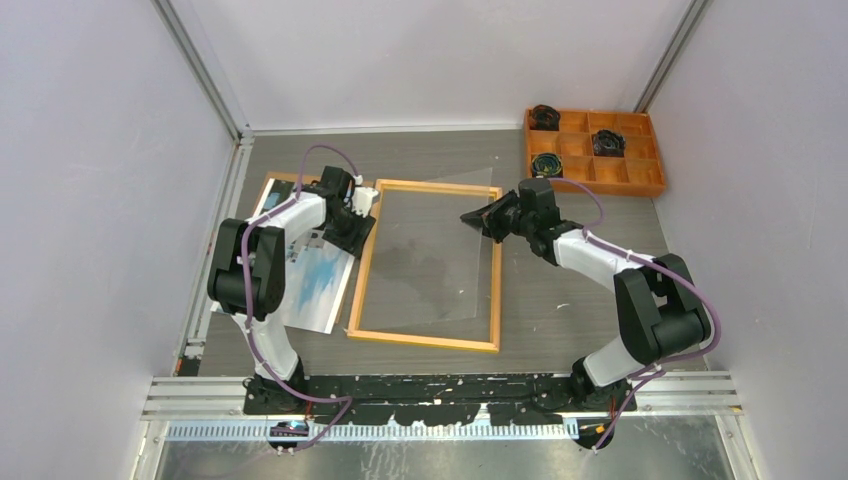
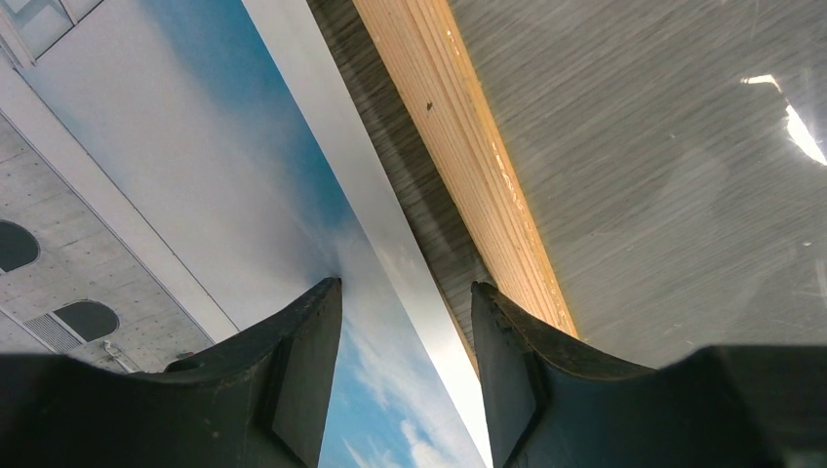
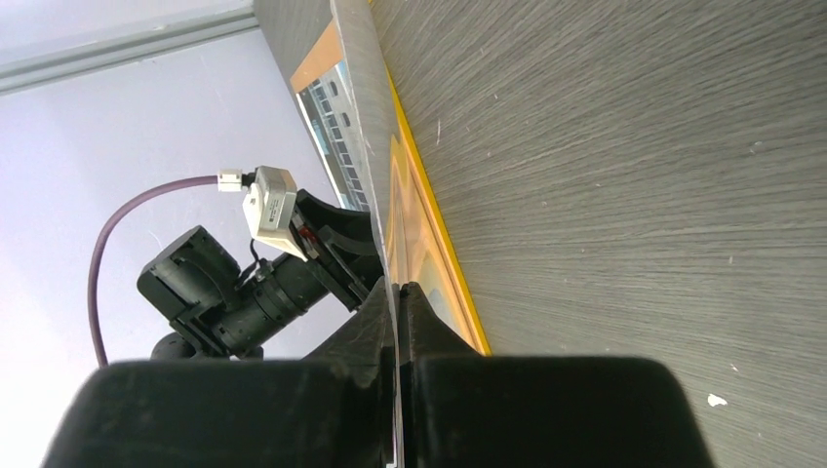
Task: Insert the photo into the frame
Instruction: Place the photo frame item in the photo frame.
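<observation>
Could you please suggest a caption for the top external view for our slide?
Right gripper pinches the clear sheet over the frame; the open left gripper is poised at the photo's edge.

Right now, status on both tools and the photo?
Left tool open astride photo edge. Right tool shut on clear sheet. Photo outside frame; sheet tilted over it.

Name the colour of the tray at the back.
Orange; the tray shows best in the top view.

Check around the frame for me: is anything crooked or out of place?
Yes. The clear sheet sits crooked over the frame, its right edge pinched in the right gripper instead of lying square inside. The photo lies outside the frame, on its left, with the open left gripper above its edge.
</observation>
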Motion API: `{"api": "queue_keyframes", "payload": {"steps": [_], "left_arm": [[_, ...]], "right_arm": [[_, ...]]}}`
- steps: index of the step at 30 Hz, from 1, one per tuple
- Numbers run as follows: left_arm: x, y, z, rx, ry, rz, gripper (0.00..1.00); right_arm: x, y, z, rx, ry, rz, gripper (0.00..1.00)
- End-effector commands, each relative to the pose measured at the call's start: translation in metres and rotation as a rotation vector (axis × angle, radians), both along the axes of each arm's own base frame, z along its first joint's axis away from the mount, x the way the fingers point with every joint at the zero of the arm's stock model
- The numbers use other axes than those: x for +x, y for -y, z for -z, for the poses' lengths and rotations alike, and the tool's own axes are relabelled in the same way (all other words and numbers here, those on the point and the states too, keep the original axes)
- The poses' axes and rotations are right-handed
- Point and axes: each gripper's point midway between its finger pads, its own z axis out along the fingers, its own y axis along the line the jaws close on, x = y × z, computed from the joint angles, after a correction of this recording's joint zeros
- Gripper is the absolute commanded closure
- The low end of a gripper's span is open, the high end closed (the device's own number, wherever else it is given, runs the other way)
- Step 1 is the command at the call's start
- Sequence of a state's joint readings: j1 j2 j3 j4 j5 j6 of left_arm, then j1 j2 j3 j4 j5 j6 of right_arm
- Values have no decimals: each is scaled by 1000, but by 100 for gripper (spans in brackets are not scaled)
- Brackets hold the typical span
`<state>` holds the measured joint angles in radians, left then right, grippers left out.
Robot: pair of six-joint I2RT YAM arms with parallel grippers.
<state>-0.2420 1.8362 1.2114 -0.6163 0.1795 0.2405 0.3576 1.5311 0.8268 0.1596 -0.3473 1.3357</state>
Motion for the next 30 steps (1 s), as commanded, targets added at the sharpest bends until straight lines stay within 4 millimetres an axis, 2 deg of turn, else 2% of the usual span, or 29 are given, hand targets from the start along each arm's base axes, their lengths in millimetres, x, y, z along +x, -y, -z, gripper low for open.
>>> {"api": "queue_keyframes", "payload": {"steps": [1, 10, 18, 30], "left_arm": [[-27, 20, 6, -87, -96, 26, 46], [-28, 18, 8, -78, -92, 26, 46], [-27, 18, 7, -79, -89, 25, 46], [-26, 18, 7, -75, -87, 26, 46]], "right_arm": [[2, -9, -27, -3, 57, -13, 99], [-2, 10, -6, -191, 74, -51, 97], [-3, 8, 15, -208, 47, -81, 93], [4, 4, 22, -243, 88, -134, 86]]}}
